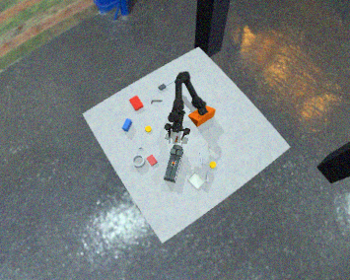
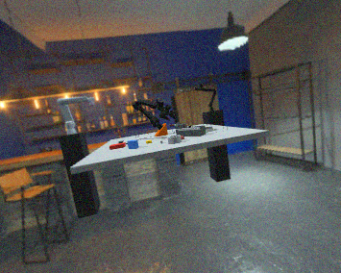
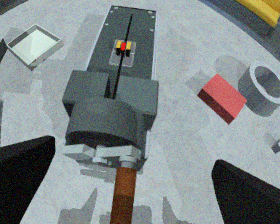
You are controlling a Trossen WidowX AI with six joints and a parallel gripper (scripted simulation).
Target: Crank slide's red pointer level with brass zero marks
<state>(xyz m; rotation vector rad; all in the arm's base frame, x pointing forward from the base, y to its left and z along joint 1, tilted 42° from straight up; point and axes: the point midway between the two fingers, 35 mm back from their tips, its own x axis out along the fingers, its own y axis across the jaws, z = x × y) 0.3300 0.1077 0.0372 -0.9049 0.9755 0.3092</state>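
Note:
The dark grey machine [image 1: 172, 173] [image 2: 192, 131] [image 3: 102, 50] lies on the table with a long slot along its top. In the wrist view, the red pointer [image 3: 123, 46] sits between two brass zero marks and looks about level with them; a small offset cannot be told. The grey crank arm [image 3: 111, 153] is at the machine's near end, with a brown handle [image 3: 123, 195] pointing toward the camera. My gripper [image 3: 136, 159] [image 1: 177, 134] is open and empty, its fingers wide on either side of the handle, not touching it. The handle's near end is cut off by the frame.
A white tray [image 3: 35, 47] lies left of the machine; a red block [image 3: 222, 98] and a grey ring [image 3: 261, 90] lie to its right. An orange block [image 1: 202, 116] is by the arm's base. Blue [image 1: 127, 124] and red [image 1: 136, 103] blocks lie farther off.

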